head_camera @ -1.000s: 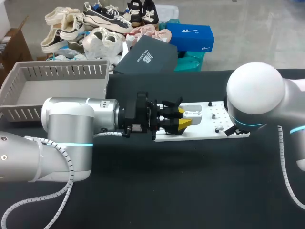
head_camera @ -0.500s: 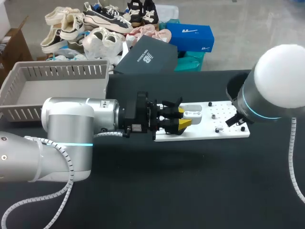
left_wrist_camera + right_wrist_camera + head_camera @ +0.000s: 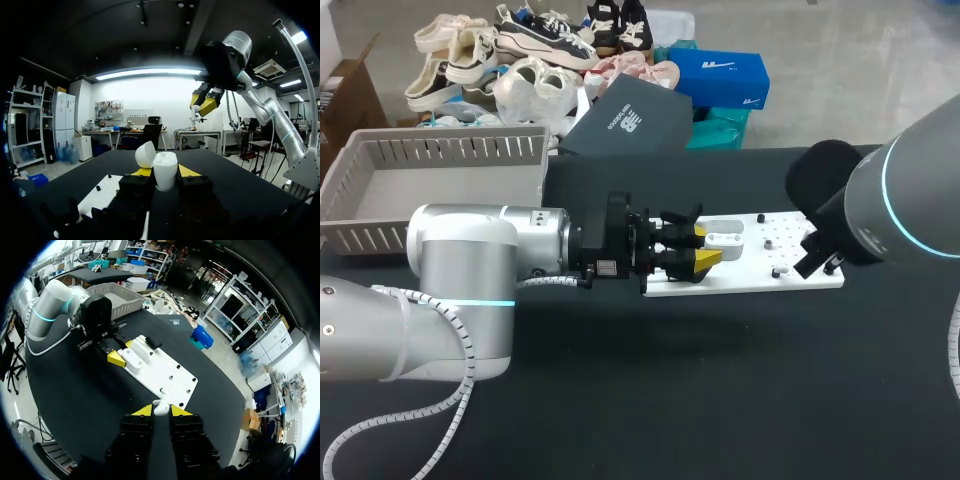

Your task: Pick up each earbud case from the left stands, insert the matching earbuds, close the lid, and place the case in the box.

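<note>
Stage of the task: one earbud case [image 3: 165,162] is held between the yellow tips of the left gripper [image 3: 165,172], whose fingers are closed against it from two sides. The case is upright and its lid [image 3: 145,154] is tipped back and open. Just under this gripper lies the white board [image 3: 170,375], on which a few small dark pegs [image 3: 775,272] are seen. The right gripper [image 3: 161,411] is raised well above the board, ahead of the left gripper and higher than it. Its fingers are nearly together and appear to be pinched on a small white earbud [image 3: 161,406], which sits between the tips. By this reading, the pick-up of the case is done and one earbud has been taken up. The insertion is not yet done, since the earbud is well apart from the open case. Whether an earbud already lies inside the case cannot be told, as its interior is hidden. The lid is not yet closed. The grey box [image 3: 460,150] stands well behind and to the side of the left gripper, and no case is seen in it. The placing step, and any further cases, are therefore judged to be left.
</note>
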Motion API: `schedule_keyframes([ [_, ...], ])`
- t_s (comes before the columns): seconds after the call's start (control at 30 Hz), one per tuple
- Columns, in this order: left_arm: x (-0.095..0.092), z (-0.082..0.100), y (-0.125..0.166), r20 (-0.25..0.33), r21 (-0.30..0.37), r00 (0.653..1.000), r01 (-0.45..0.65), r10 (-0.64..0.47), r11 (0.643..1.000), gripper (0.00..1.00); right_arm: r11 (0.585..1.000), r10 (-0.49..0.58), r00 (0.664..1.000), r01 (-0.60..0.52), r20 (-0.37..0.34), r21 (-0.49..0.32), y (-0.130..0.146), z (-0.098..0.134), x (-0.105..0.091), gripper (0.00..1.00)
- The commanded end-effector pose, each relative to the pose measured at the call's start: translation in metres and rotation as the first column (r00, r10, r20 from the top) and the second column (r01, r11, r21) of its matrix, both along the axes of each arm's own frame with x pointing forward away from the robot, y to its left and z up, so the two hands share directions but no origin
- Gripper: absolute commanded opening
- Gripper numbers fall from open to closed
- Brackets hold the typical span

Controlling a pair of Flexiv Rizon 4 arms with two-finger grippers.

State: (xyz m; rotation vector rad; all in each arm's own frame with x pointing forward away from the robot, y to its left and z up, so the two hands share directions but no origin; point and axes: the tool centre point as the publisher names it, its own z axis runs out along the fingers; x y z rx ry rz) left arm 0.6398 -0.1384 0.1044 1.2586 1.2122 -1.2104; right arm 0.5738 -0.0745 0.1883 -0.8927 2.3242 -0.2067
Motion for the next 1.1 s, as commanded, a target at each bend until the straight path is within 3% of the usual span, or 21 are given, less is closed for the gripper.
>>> schedule_keyframes([
  [0.03, -0.001, 0.0, 0.0, 0.002, -0.001, 1.0, -0.006, 0.006, 1.0, 0.0, 0.999, -0.018, 0.999, 0.017, -0.027, -0.03, 0.018, 0.014, -0.013, 0.0],
  [0.5, -0.001, 0.0, 0.0, 0.002, -0.001, 1.0, -0.006, 0.006, 1.0, 0.0, 0.987, -0.135, 0.987, 0.126, -0.091, -0.101, 0.073, -0.001, 0.0, 0.0],
  [0.77, -0.001, 0.0, 0.0, 0.002, -0.001, 1.0, -0.006, 0.006, 1.0, 0.0, 0.965, -0.239, 0.965, 0.225, -0.106, -0.132, 0.075, -0.009, 0.024, 0.0],
  [1.1, -0.001, 0.0, 0.0, 0.002, -0.001, 1.0, -0.006, 0.006, 1.0, 0.0, 0.965, -0.239, 0.965, 0.225, -0.106, -0.132, 0.075, -0.009, 0.024, 0.0],
])
